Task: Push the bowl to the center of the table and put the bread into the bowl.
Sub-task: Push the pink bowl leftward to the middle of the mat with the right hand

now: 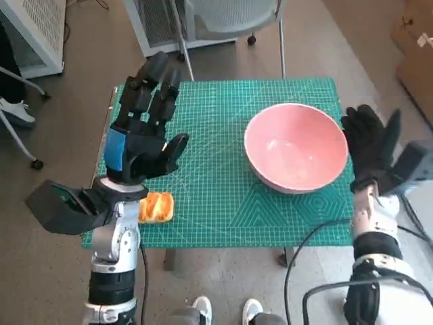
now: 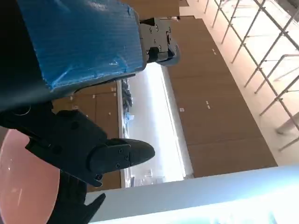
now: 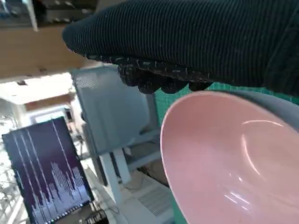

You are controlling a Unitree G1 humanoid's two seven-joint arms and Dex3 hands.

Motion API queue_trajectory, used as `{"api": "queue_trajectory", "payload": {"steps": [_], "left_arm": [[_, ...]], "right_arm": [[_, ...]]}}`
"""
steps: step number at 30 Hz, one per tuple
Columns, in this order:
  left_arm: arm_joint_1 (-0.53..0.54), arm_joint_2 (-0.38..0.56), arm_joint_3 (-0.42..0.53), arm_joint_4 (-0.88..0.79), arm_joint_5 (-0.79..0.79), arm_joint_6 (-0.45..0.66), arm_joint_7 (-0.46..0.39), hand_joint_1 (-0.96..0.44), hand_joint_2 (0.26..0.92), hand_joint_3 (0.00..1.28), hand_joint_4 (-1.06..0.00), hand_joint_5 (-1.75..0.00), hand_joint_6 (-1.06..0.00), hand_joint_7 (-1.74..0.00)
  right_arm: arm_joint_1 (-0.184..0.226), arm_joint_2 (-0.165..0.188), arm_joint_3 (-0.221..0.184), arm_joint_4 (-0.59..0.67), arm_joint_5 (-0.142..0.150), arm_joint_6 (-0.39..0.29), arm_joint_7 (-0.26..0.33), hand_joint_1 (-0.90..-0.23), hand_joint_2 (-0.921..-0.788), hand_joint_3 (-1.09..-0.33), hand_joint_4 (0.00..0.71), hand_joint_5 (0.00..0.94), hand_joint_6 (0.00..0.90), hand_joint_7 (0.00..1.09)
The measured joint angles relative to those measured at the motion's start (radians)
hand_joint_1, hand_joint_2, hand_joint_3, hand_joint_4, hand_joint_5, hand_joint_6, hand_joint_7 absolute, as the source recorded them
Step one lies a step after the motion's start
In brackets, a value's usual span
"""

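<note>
Green mat (image 1: 223, 156) covering the counter. Beyond the mat's far edge, a chair (image 1: 230, 20) and a white cabinet (image 1: 34, 34). At its near edge, shoes (image 1: 226, 310). Beyond it, a lit monitor (image 3: 46, 172).

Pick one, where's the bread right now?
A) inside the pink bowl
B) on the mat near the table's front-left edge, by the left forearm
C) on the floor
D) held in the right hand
B: in the head view the bread lies on the green mat beside the left wrist, the pink bowl is empty, and the right hand sits at the bowl's right side holding nothing.
</note>
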Motion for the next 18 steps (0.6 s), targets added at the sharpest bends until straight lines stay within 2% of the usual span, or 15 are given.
{"api": "queue_trajectory", "payload": {"steps": [5, 7, 12, 18], "left_arm": [[0.004, 0.002, 0.0, -0.009, 0.0, 0.002, 0.0, -0.28, 0.671, 0.56, -0.01, -0.01, 0.0, -0.48], [0.006, 0.004, 0.001, -0.012, 0.0, 0.003, 0.0, -0.28, 0.683, 0.53, -0.02, -0.01, 0.0, -0.49], [0.019, 0.02, 0.011, -0.026, 0.0, 0.003, 0.001, -0.29, 0.694, 0.5, -0.03, -0.01, 0.0, -0.5], [0.034, 0.027, 0.017, -0.039, 0.0, 0.003, 0.003, -0.29, 0.699, 0.49, -0.03, -0.01, 0.0, -0.5]], "right_arm": [[0.0, 0.038, 0.009, 0.0, -0.018, 0.01, 0.0, -0.507, -0.921, -0.815, 0.196, 0.0, 0.304, 0.02], [-0.001, 0.05, 0.012, 0.0, -0.024, 0.013, -0.001, -0.522, -0.921, -0.815, 0.219, 0.012, 0.323, 0.03], [-0.012, 0.092, 0.021, 0.0, -0.028, 0.024, -0.002, -0.531, -0.921, -0.813, 0.246, 0.022, 0.35, 0.04], [-0.028, 0.12, 0.027, -0.001, -0.029, 0.03, -0.006, -0.516, -0.921, -0.816, 0.253, 0.019, 0.357, 0.04]]}}
